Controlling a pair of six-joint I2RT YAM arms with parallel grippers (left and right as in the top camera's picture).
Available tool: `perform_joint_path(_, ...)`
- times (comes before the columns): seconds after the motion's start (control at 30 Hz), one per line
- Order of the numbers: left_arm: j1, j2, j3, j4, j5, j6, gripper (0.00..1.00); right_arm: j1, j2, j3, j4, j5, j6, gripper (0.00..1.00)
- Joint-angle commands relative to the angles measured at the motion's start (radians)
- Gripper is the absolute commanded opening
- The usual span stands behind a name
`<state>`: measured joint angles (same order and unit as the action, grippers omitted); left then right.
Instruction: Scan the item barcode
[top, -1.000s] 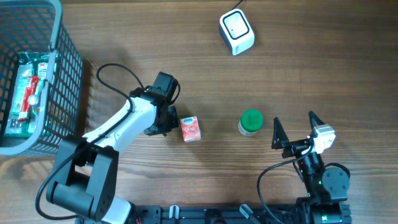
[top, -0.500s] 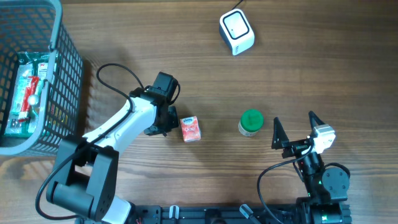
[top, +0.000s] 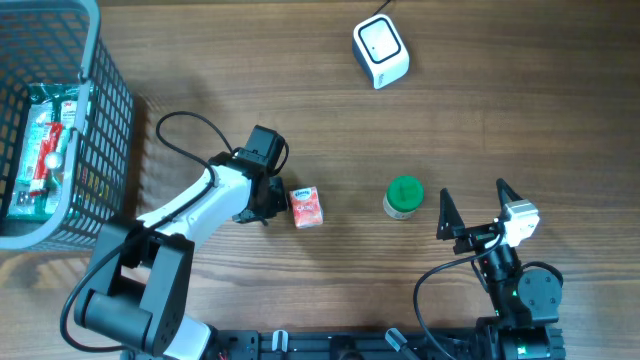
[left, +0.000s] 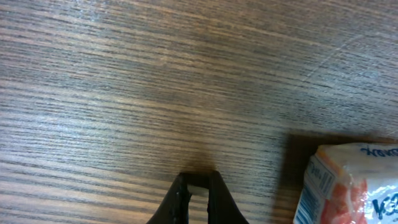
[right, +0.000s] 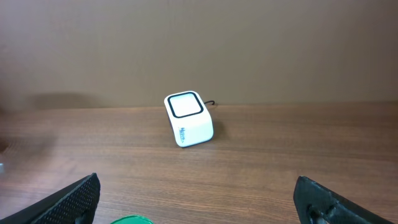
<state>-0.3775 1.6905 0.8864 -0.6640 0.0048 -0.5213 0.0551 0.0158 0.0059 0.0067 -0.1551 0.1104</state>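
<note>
A small red and white carton lies on the wooden table, left of centre. In the left wrist view the carton fills the lower right corner, with blue printed bars on its near side. My left gripper is shut and empty, low over the table just left of the carton; its fingertips are pressed together. The white barcode scanner stands at the far side, and the right wrist view shows the scanner with its window up. My right gripper stands open and empty at the front right.
A jar with a green lid stands between the carton and my right gripper; its lid shows at the bottom edge of the right wrist view. A grey wire basket holding packaged goods occupies the far left corner.
My left arm has moved slightly down toward the table. The right arm, carton, jar and scanner have not moved.
</note>
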Motion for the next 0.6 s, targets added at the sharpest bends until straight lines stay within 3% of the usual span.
perform_joint_path(0.0, 0.002, 0.011, -0.019, 0.014, 0.005, -0.014, 0.04, -0.003, -0.002, -0.001, 0.003, 0.008, -0.005, 1.0)
perform_joint_path(0.57, -0.094, 0.011, -0.019, 0.054, 0.032, -0.014, 0.05, -0.003, -0.002, -0.001, 0.003, 0.008, -0.005, 1.0)
